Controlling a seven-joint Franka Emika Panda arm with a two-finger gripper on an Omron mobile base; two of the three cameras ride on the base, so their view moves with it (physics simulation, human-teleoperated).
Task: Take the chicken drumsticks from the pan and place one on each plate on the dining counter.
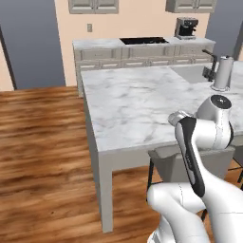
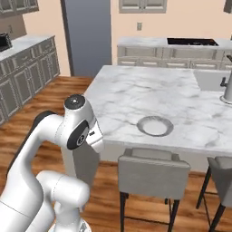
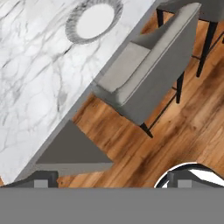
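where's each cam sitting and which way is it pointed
Left base view: behind the arm's left, facing forward over the dining counter toward the cooktop; arm at lower right.
Right base view: behind its right, looking at the same counter, a plate and a chair; arm at lower left.
Hand view: on the hand, looking down past the open gripper at the counter edge and floor.
Shared: right base and hand views both show the plate and chair.

This is a home kitchen. A marble-topped island desk (image 1: 133, 102) with a sink fills the middle of the left base view, grey chairs (image 2: 153, 174) tucked below it. At the upper edge stand a cooktop (image 1: 144, 41), a coffee machine (image 1: 185, 28) and wall cabinets (image 1: 94, 5) above wooden flooring (image 1: 42, 152).
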